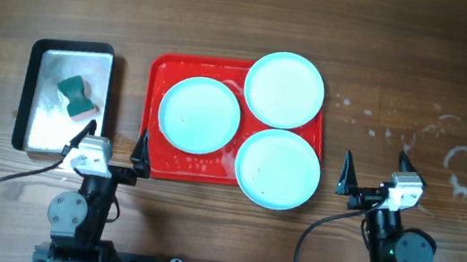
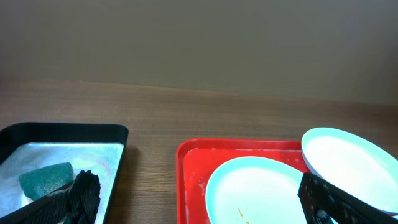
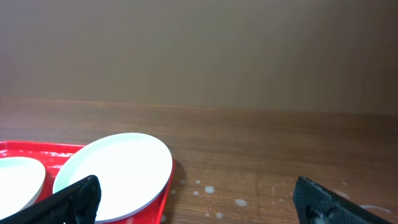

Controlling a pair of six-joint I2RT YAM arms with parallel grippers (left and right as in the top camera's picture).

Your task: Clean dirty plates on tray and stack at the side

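Both arms parked on my side: left gripper (image 1: 112, 147) and right gripper (image 1: 374, 172) spread wide, holding nothing. Three round light-blue plates (image 1: 199, 115) lie on the bright red rectangular plastic tray (image 1: 179, 65), two poking over its rim. Leftmost plate maybe has crumbs, hard to tell.

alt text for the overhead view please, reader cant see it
Three round light-blue plates fill a bright red rectangular plastic tray on a wooden table, two jutting over its rim. Left of it a silver metal pan holds a green sponge; the left gripper and right gripper sit open below.
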